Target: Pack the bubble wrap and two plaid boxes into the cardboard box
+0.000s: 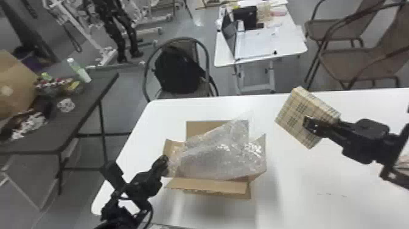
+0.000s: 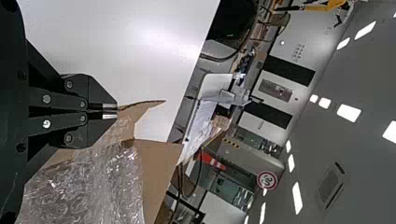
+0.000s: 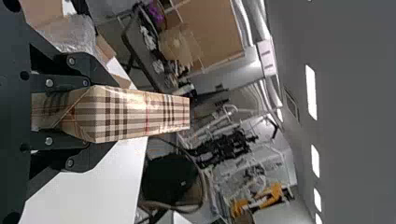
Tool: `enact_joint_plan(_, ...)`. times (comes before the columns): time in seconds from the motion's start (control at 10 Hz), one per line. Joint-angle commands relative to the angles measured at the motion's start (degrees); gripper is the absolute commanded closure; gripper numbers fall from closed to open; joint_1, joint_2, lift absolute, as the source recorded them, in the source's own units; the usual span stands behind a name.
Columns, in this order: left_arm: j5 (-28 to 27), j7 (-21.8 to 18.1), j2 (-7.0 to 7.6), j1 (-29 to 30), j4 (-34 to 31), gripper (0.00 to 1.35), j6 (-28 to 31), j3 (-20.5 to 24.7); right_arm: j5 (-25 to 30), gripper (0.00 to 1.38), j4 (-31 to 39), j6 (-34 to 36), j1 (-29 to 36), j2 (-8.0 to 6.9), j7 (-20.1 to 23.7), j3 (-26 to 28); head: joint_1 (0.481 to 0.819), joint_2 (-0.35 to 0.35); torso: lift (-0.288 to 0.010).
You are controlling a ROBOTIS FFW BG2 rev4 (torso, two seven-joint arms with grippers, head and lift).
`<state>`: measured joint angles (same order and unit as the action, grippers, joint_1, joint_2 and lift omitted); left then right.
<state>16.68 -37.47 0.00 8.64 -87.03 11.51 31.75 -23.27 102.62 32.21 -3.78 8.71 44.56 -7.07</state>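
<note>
In the head view, a plaid box (image 1: 293,111) is clamped in the right gripper (image 1: 311,124), at two o'clock from the cardboard box (image 1: 213,184). Bubble wrap (image 1: 217,158) bulges from its top, and at nine o'clock the left gripper (image 1: 165,161) pinches a flap (image 2: 140,108).

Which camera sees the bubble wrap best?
The head view: it shows the bubble wrap spread across the open cardboard box. The left wrist view shows part of it up close, while the right wrist view has a small patch farther off.
</note>
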Motion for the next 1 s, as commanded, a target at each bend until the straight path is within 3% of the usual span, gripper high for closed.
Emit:
enact_joint_plan(0.0, -0.07, 0.02, -0.15, -0.03, 0.11, 1.2, 0.0, -0.02, -0.11, 1.11, -7.78, 1.72, -5.89, 0.34, 4.22, -4.26, 0.695, 0.35, -0.05)
enact_joint_plan(0.1, -0.16, 0.02, -0.15, -0.12, 0.11, 1.2, 0.0, -0.02, -0.38, 1.11, -15.52, 1.63, -10.11, -0.63, 9.84, -8.13, 0.695, 0.35, -0.05)
enact_joint_plan(0.2, -0.33, 0.02, -0.15, -0.56, 0.29, 1.2, 0.0, -0.37, 0.24, 1.11, -21.41, 0.93, -12.39, -2.65, 14.06, -10.42, 0.695, 0.35, -0.05)
enact_joint_plan(0.5, -0.86, 0.02, -0.15, -1.26, 0.81, 1.2, 0.09, -0.9, 0.5, 1.11, -33.62, -1.88, -19.77, -5.02, 19.68, -17.62, 0.695, 0.35, -0.05)
enact_joint_plan(0.6, -1.04, 0.02, -0.15, -1.61, 0.99, 1.2, 0.09, -1.25, 1.21, 0.76, -37.58, -3.99, -21.62, -5.9, 21.09, -18.33, 0.695, 0.35, -0.05)
enact_joint_plan(0.7, -1.04, 0.02, -0.15, -1.61, 1.08, 1.2, 0.0, -1.34, -0.03, 0.14, -39.51, -6.1, -22.06, -6.16, 21.53, -18.33, 0.695, 0.35, -0.05)
enact_joint_plan(0.8, -0.77, 0.02, -0.15, -1.44, 1.08, 1.2, -0.26, -1.07, -0.38, 0.0, -38.63, -6.54, -21.88, -6.08, 21.71, -17.53, 0.695, 0.35, -0.05)
enact_joint_plan(0.9, -0.6, 0.02, -0.15, -1.26, 1.08, 1.2, -0.44, -0.99, 0.59, 0.15, -35.73, -6.45, -20.83, -5.9, 21.71, -15.25, 0.695, 0.35, -0.05)
